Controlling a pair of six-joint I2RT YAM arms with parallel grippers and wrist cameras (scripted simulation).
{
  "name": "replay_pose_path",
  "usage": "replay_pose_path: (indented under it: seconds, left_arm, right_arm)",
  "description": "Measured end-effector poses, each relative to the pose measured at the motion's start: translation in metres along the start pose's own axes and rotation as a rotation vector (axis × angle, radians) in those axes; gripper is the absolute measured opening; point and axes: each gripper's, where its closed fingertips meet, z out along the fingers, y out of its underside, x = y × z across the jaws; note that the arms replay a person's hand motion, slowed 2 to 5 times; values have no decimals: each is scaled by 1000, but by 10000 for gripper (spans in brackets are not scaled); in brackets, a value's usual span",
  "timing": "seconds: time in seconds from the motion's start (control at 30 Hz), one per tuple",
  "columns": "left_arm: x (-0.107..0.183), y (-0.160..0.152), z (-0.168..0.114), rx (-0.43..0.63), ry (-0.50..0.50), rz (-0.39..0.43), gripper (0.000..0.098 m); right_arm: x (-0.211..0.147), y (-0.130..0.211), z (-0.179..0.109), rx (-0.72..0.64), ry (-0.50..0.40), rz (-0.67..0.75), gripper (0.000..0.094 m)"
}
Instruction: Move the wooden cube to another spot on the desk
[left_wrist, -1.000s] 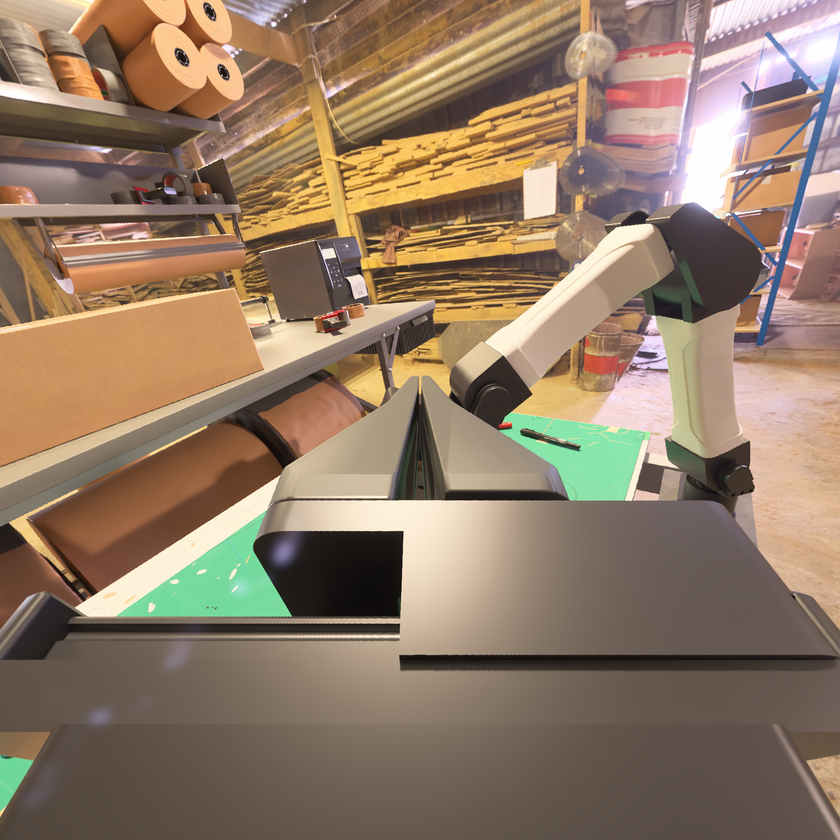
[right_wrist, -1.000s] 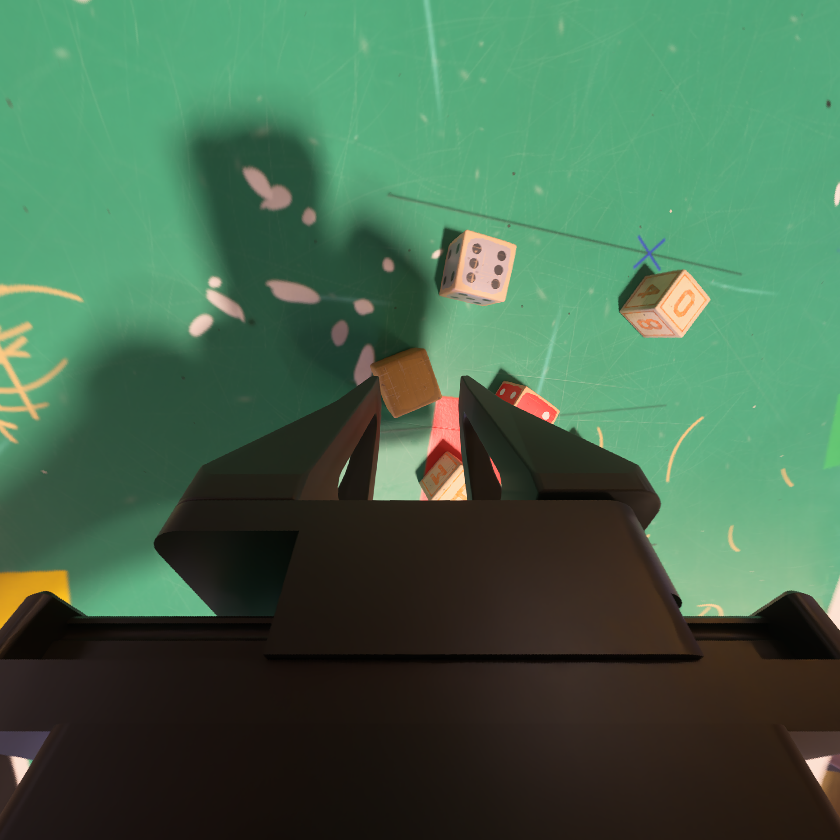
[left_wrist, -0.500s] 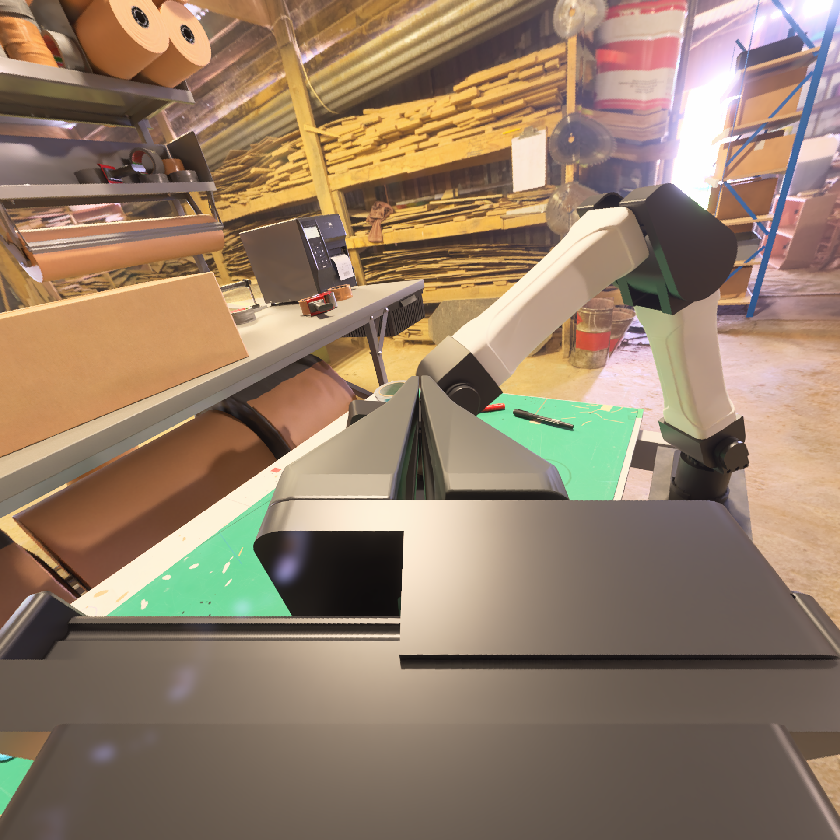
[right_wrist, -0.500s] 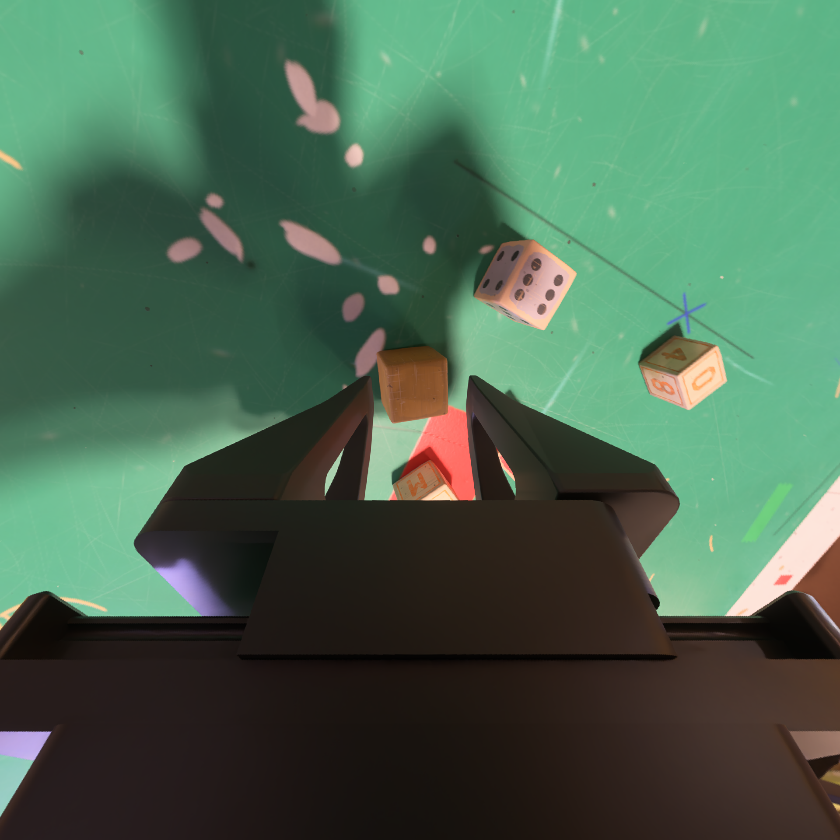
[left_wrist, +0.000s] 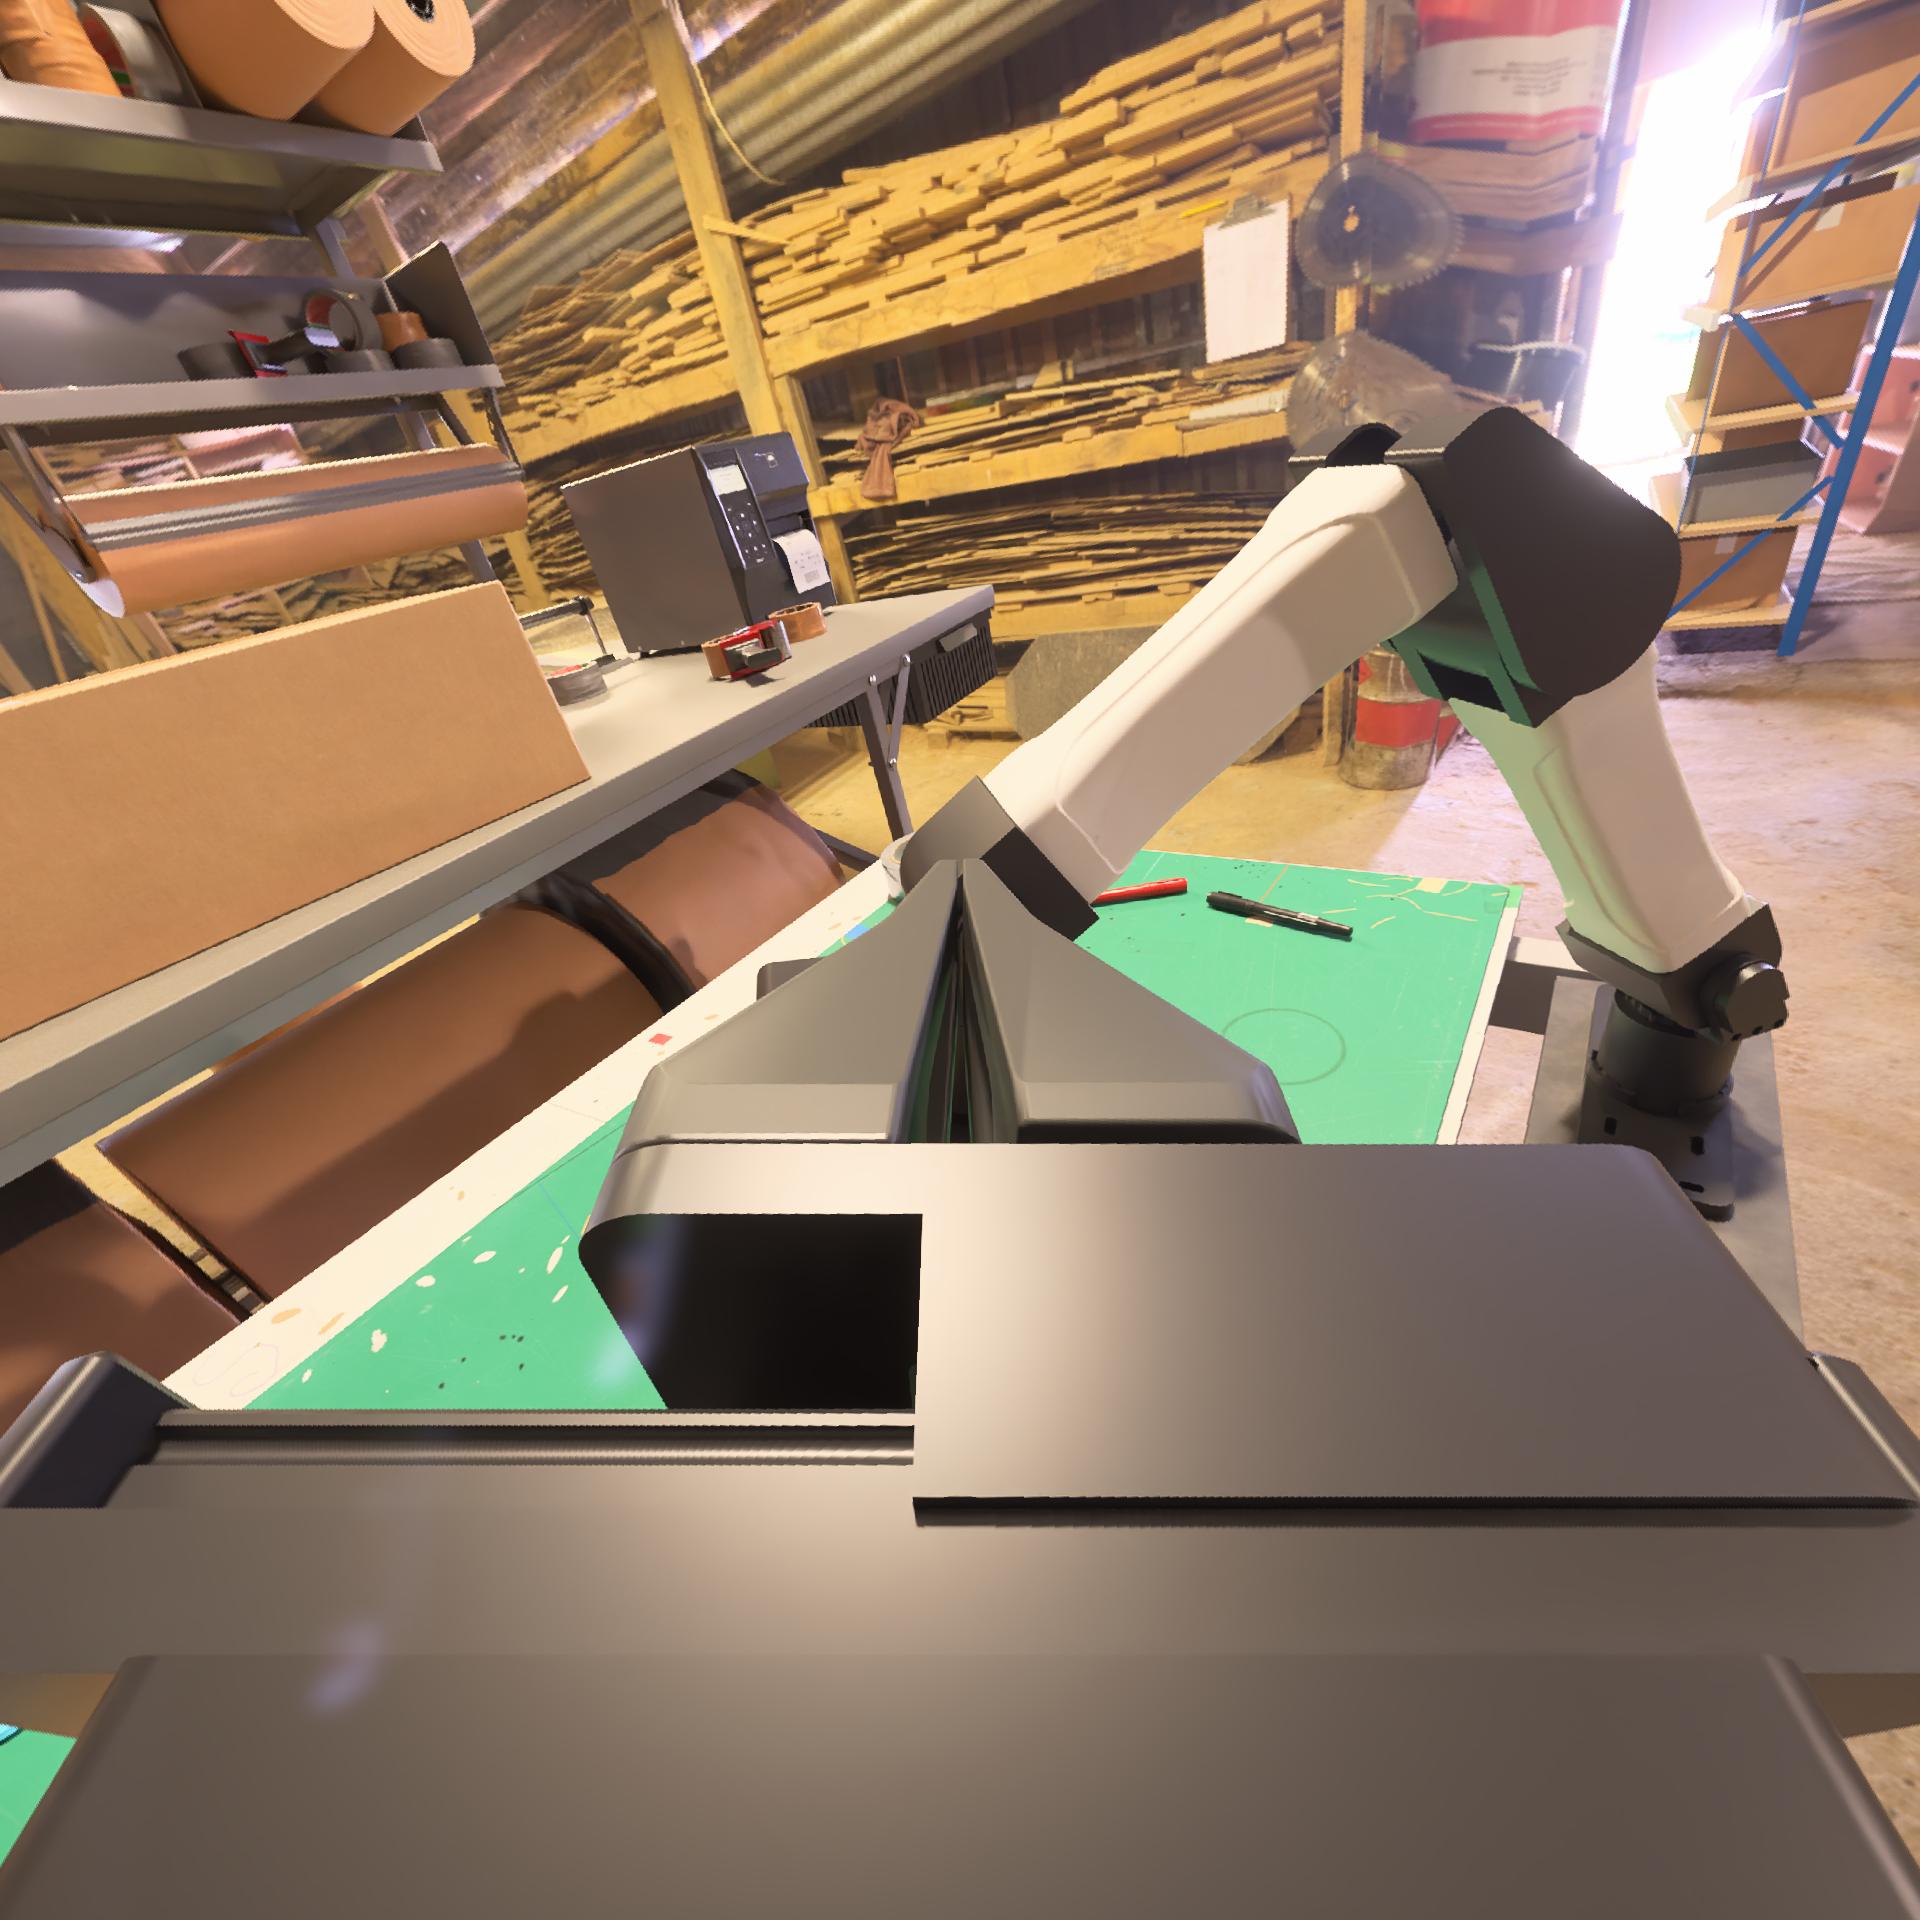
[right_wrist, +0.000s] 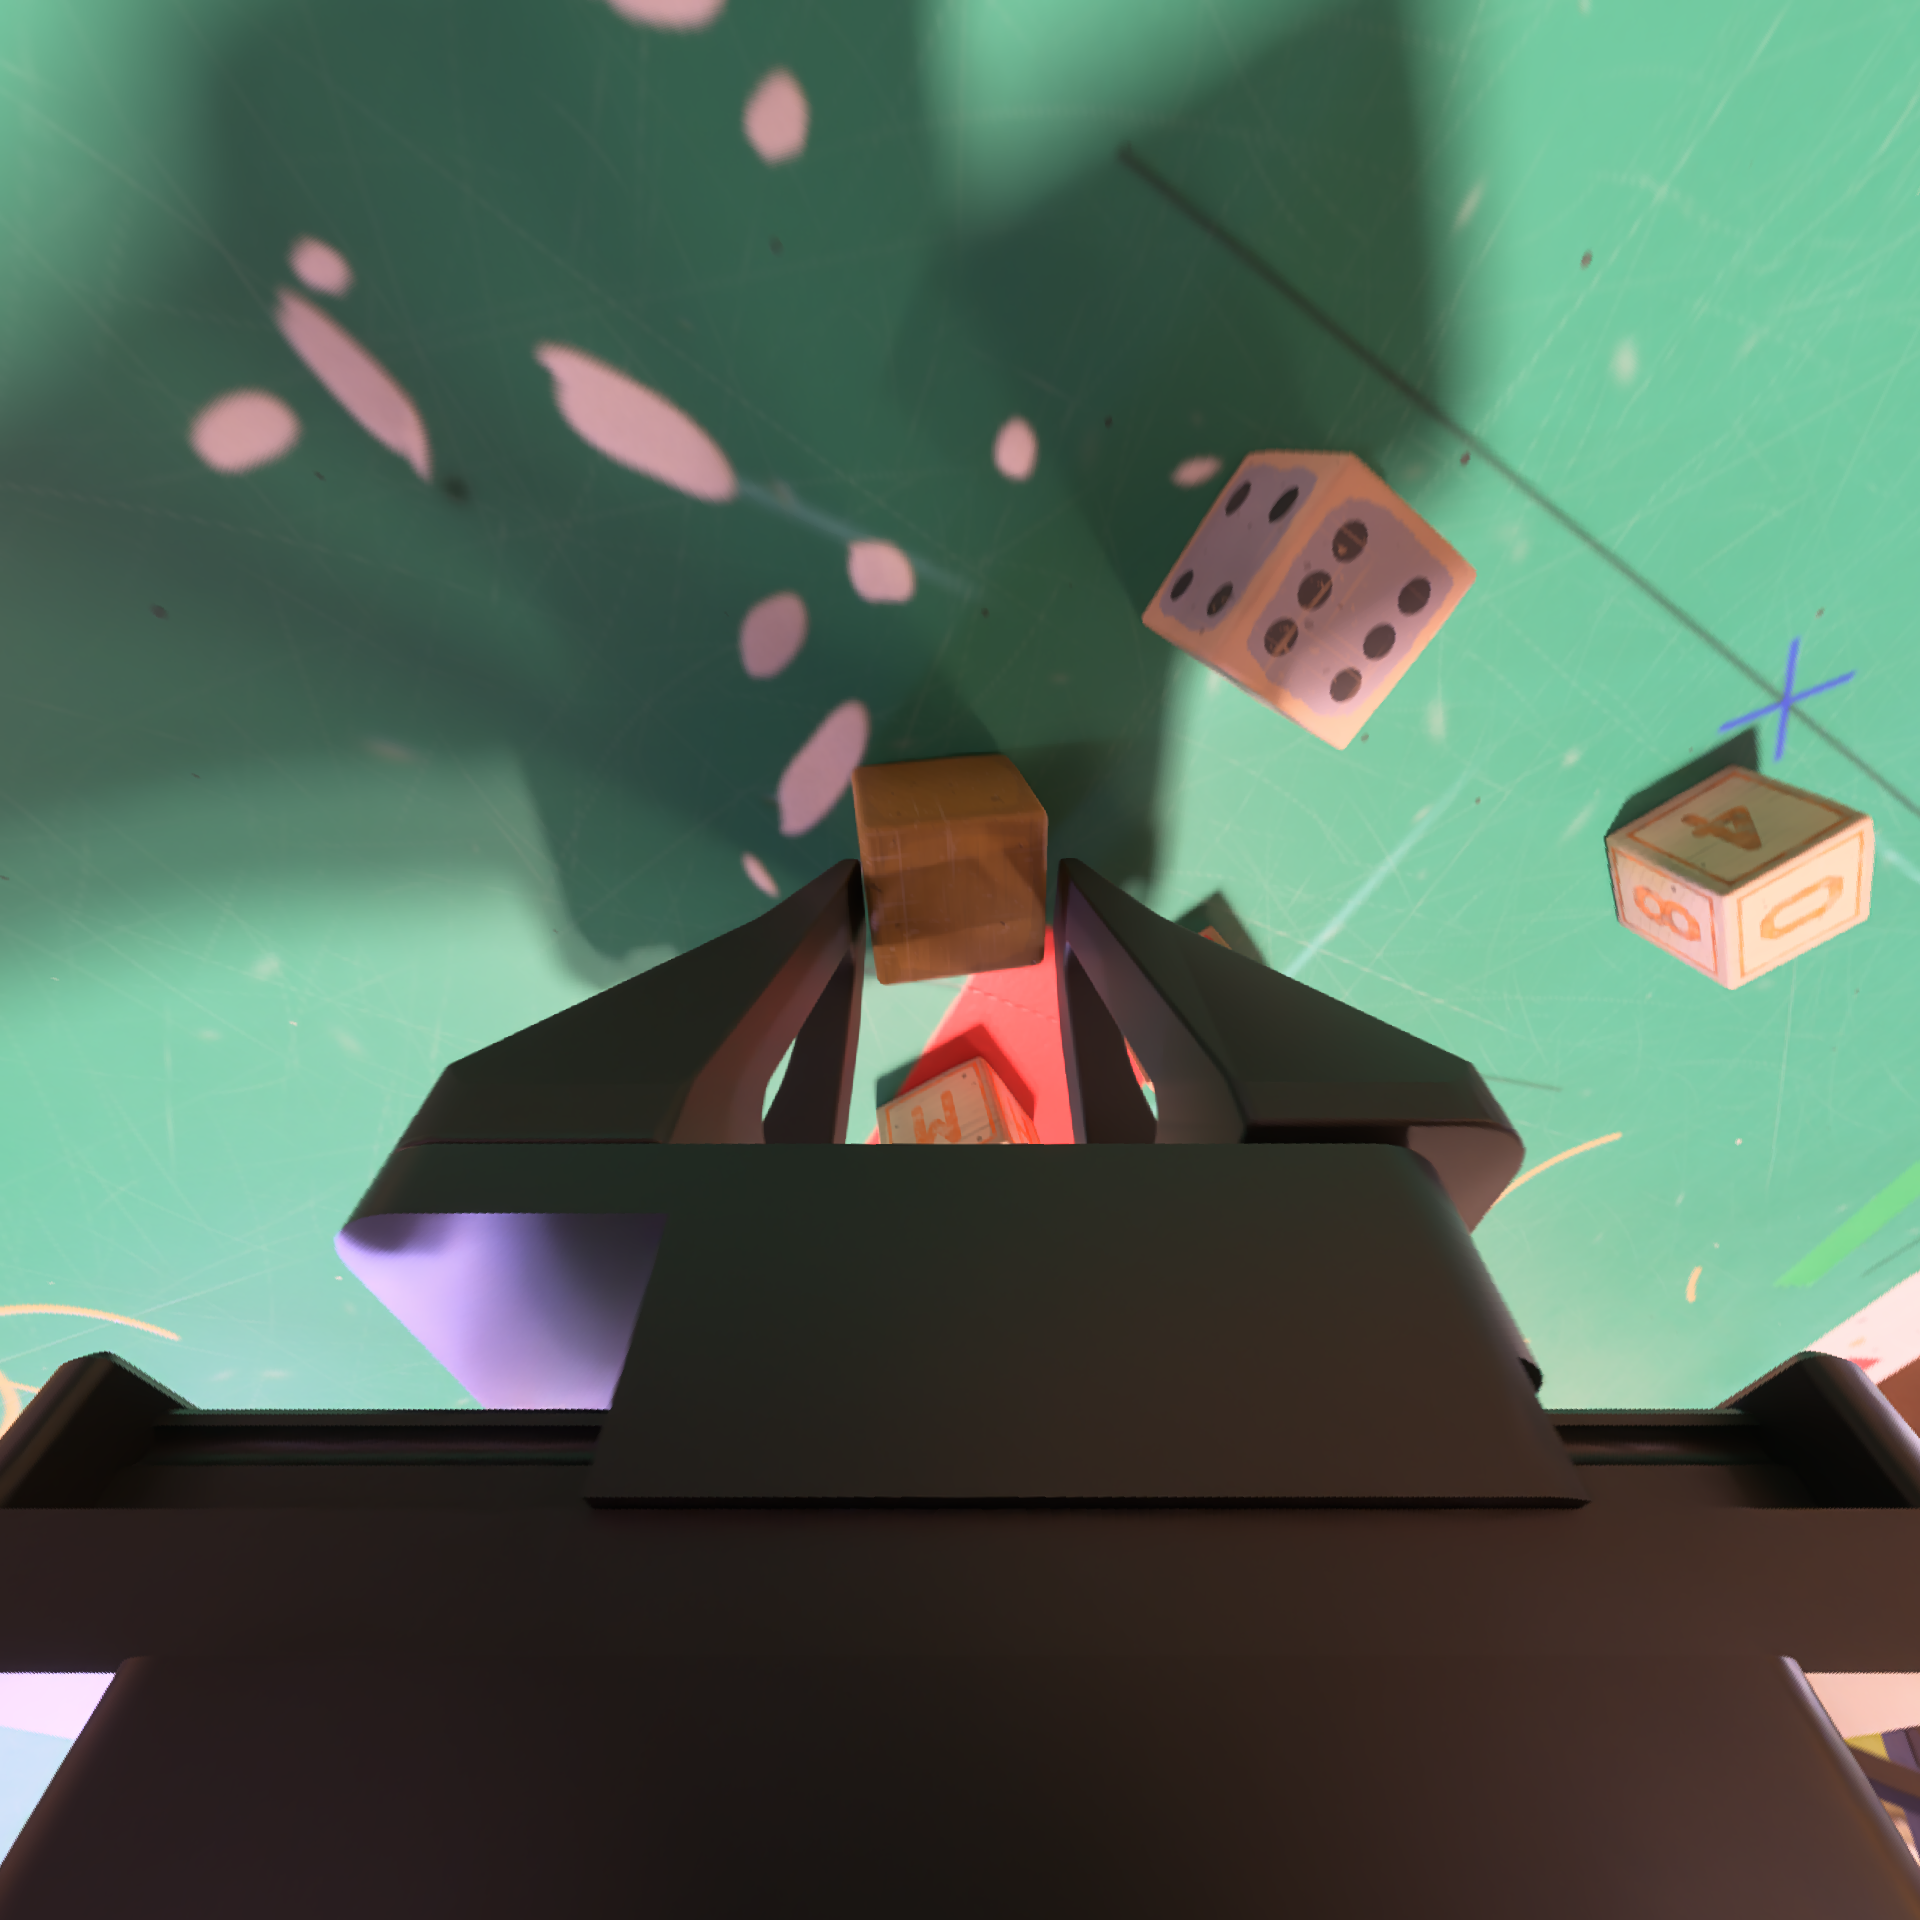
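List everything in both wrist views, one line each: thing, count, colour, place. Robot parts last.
wooden cube: 1, plain brown, between the right gripper's fingertips
die: 1, pale with dark pips, on the mat beyond the cube, to its right
number block: 1, light wood with orange marks, on the mat far right
letter block: 1, light wood with orange marks, on a red patch, partly hidden behind the fingers
mat: 1, green, scratched, covers the desk
markers: 2, one red, one black, far end of the mat
box: 1, brown cardboard, on the grey side table
printer: 1, dark grey, on that table
right gripper: 1, black, around the cube; contact unclear
left gripper: 1, grey, closed, empty
right arm: 1, white and black, reaching over the mat
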Motion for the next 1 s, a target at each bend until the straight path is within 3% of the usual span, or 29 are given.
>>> replay_pose_path:
  seconds: [0.1,0.2,0.3,0.43,0.57,0.73,0.87,1.0]
  left_arm:
    - [0,0,1,-1,8,-6,9]
    - [0,-1,1,5,11,-11,9]
    - [-1,-1,0,7,12,-13,9]
    - [-2,0,0,4,8,-14,9]
    - [-2,0,0,3,7,-18,9]
    - [-3,2,2,-2,8,-26,9]
    - [-2,4,4,-9,14,-36,9]
    - [-1,7,6,-16,19,-41,9]
  right_arm:
    - [-6,-12,-3,65,-30,0,250]
    - [-17,-29,-16,165,-79,1,250]
    - [-21,-47,-41,290,-74,-9,251]
    - [-13,-62,-95,490,37,-7,250]
    - [17,-51,-156,651,207,91,250]
    - [64,15,-199,634,420,341,250]
    - [94,105,-194,406,508,660,250]
    - [100,197,-171,140,514,957,250]
